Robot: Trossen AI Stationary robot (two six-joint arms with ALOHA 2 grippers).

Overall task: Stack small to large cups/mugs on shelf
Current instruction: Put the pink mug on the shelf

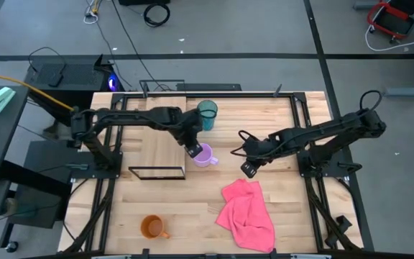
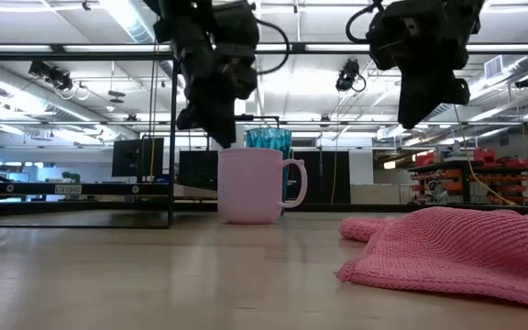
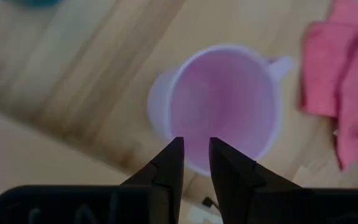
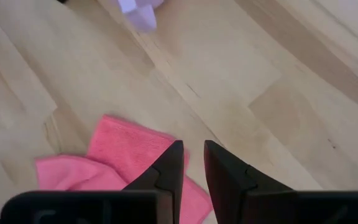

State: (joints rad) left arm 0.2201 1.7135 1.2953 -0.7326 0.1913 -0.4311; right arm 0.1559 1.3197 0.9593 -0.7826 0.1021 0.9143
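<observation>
The pale purple mug [image 1: 205, 155] stands upright on its base on the table, just right of the shelf [image 1: 165, 137]; it also shows in the low view [image 2: 250, 183]. My left gripper [image 1: 192, 149] points down, fingers open, right over the mug's rim on the side facing the shelf [image 3: 196, 169]. The teal tumbler [image 1: 207, 115] stands behind the mug. The orange mug [image 1: 152, 227] stands near the front edge. My right gripper [image 1: 249, 167] hovers part open and empty above the table, right of the purple mug. My left gripper's fingertips [image 2: 225, 139] stand from above right at the purple mug's rim, on its shelf side. I cannot tell whether they touch it. The mug stands upright on the table.
A pink cloth [image 1: 246, 212] lies crumpled at the front right, just below my right gripper. The shelf's black wire frame [image 1: 157, 173] edges the plank on its near side. Bare wood shows between the orange mug and the cloth.
</observation>
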